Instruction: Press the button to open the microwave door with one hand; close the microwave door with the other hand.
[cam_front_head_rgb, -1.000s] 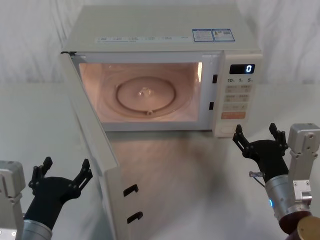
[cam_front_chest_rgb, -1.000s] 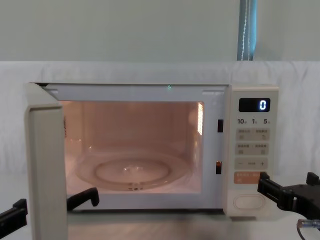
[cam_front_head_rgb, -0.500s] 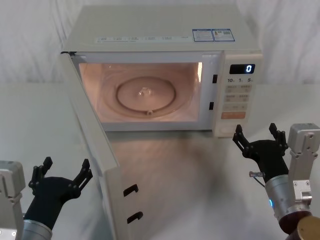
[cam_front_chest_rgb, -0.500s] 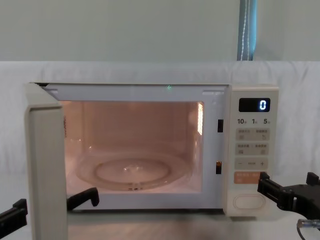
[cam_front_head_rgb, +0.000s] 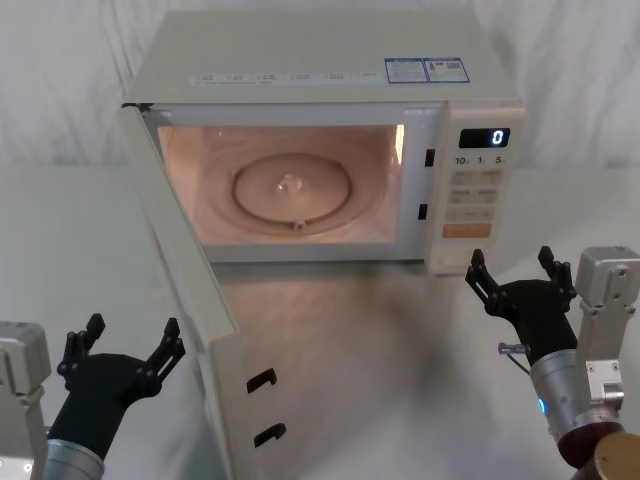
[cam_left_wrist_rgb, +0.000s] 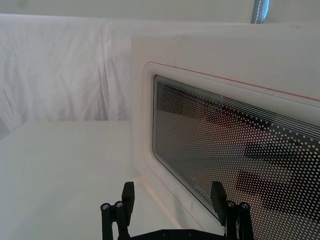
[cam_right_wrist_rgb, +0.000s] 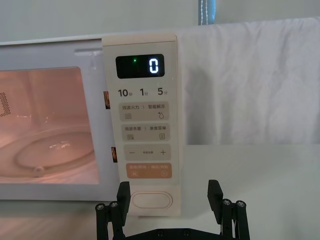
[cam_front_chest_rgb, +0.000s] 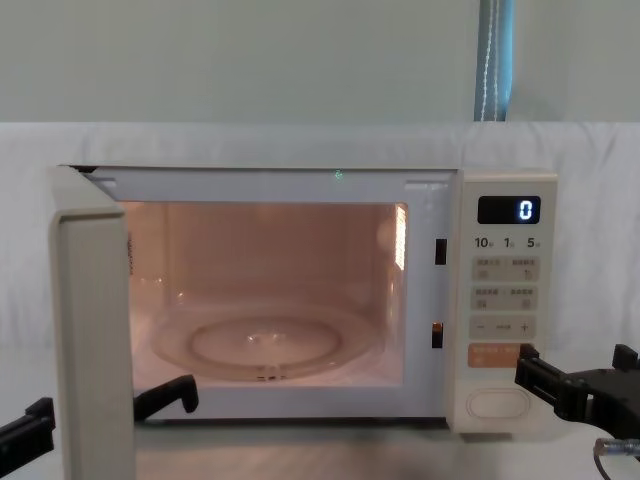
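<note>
1. Head view puts our left gripper (cam_front_head_rgb: 120, 350) nearest, low at the left with fingers spread wide and holding nothing, just outside the swung-open door (cam_front_head_rgb: 190, 300).
2. Our right gripper (cam_front_head_rgb: 520, 272) hangs low at the right, also spread wide and empty, just in front of the control panel (cam_front_head_rgb: 478, 195).
3. On the right wrist view the button (cam_right_wrist_rgb: 152, 200) sits at the foot of that panel, between our spread fingers but apart from them, below the orange key (cam_right_wrist_rgb: 148, 170).
4. The door stands roughly square to the microwave (cam_front_head_rgb: 330, 70) on its left hinge, cavity lit, turntable (cam_front_head_rgb: 292, 188) bare; opening looks done, closing is left.
5. We judge the door a light, stiff panel that swings freely and latches with a small snap. It needs no pinch: a flat push on the outer face near the free edge, off the window (cam_left_wrist_rgb: 240, 150), should serve.
6. Pushed too hard, the oven may slide on the worktop (cam_front_head_rgb: 400, 380).
</note>
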